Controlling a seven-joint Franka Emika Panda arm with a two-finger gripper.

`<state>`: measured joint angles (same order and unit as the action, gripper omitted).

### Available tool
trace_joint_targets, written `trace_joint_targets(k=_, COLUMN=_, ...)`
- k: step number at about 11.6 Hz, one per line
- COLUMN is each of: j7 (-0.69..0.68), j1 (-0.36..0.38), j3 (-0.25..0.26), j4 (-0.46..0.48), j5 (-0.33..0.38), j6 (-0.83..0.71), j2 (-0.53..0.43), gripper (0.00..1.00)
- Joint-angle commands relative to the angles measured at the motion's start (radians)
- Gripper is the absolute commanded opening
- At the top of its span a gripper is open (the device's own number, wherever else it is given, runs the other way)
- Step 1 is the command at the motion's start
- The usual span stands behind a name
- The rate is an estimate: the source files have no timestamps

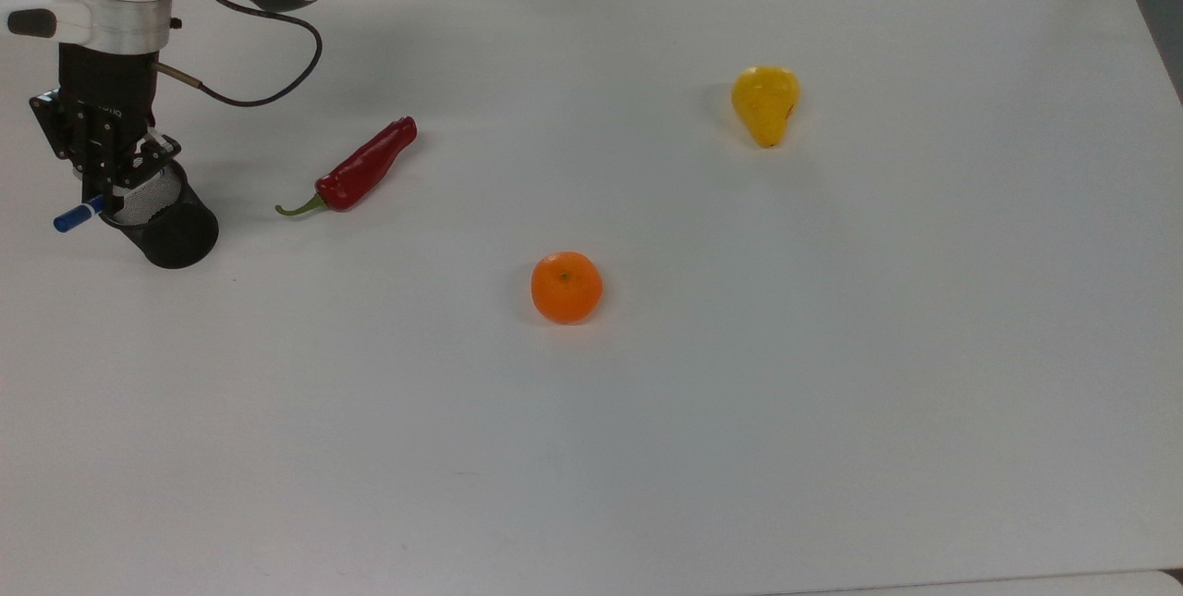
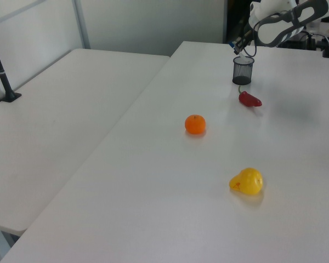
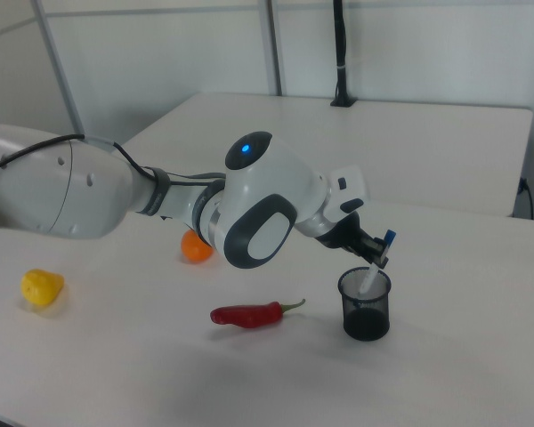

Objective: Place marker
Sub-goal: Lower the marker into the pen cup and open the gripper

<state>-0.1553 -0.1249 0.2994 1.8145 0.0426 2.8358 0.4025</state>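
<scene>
Gripper [image 1: 103,192] jaws closed on the marker [image 3: 374,267], held tilted w/ its lower end inside the black mesh cup [image 1: 162,225] and blue cap sticking out past the rim. Cup sits at the top view's far left of the bench [image 1: 739,393], red chili [image 1: 356,169] just right of it.

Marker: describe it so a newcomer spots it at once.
Start at the white table and go to the black mesh cup at the top view's left edge. The marker slants over its rim, held in the gripper. It is the only slim white thing, blue-capped.
</scene>
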Motion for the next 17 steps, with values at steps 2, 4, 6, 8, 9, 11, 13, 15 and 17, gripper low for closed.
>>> trace_joint_targets(k=2, j7=-0.026, j1=0.002, j3=0.001, j4=0.019, j5=0.010, j6=0.028, j2=-0.011, gripper=0.36)
trace_joint_targets(k=4, j7=-0.023, j1=0.002, j3=0.001, j4=0.019, j5=0.017, j6=0.028, j2=-0.013, gripper=0.44)
trace_joint_targets(k=6, j7=-0.016, j1=0.002, j3=0.001, j4=0.017, j5=0.019, j6=0.027, j2=-0.013, gripper=0.63)
trace_joint_targets(k=8, j7=-0.016, j1=0.002, j3=0.001, j4=0.017, j5=0.019, j6=0.025, j2=-0.014, gripper=0.95)
trace_joint_targets(k=9, j7=-0.013, j1=0.002, j3=0.001, j4=0.017, j5=0.019, j6=0.024, j2=-0.016, gripper=1.00)
trace_joint_targets(k=11, j7=-0.012, j1=0.004, j3=0.001, j4=0.017, j5=0.019, j6=0.024, j2=-0.019, gripper=1.00)
trace_joint_targets(k=13, j7=-0.013, j1=0.004, j3=0.001, j4=0.019, j5=0.019, j6=0.010, j2=-0.043, gripper=1.00)
trace_joint_targets(k=15, j7=-0.013, j1=0.001, j3=0.001, j4=0.014, j5=0.019, j6=-0.089, j2=-0.089, gripper=1.00)
trace_joint_targets(k=17, j7=-0.013, j1=-0.002, j3=0.003, j4=0.008, j5=0.019, j6=-0.239, j2=-0.170, gripper=1.00)
